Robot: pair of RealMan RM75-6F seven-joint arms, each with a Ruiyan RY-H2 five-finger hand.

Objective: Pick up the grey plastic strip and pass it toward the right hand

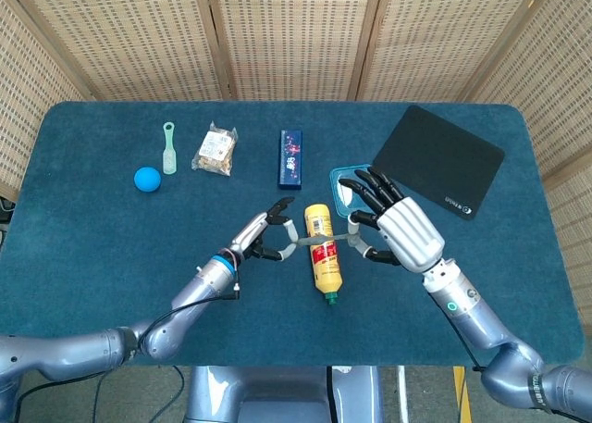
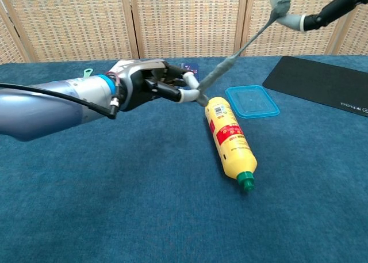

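Blue-covered table (image 1: 102,256) with two robot arms meeting over its centre. Largest loose item: a black mat (image 1: 439,160) at the far right; next, a yellow bottle (image 1: 323,250) lying on its side, green cap toward the robot; then a clear blue lid (image 1: 344,180), a dark blue box (image 1: 290,158), a snack packet (image 1: 215,150), a blue ball (image 1: 147,179) and a pale green scoop (image 1: 169,146).

The grey plastic strip (image 2: 233,57) is off the table, stretched between the hands above the bottle. The left hand (image 1: 262,238) pinches its lower end between thumb and fingertip; the right hand (image 1: 400,230) pinches the upper end, its other fingers spread.

Progress, as judged: pickup done and the pass apparently reached, since both hands hold the strip; the left hand's release remains.

The head view shows both whole hands but the strip only as a thin line; the chest view shows the strip's slant and the left pinch clearly, while cropping the right hand to fingertips (image 2: 307,21).
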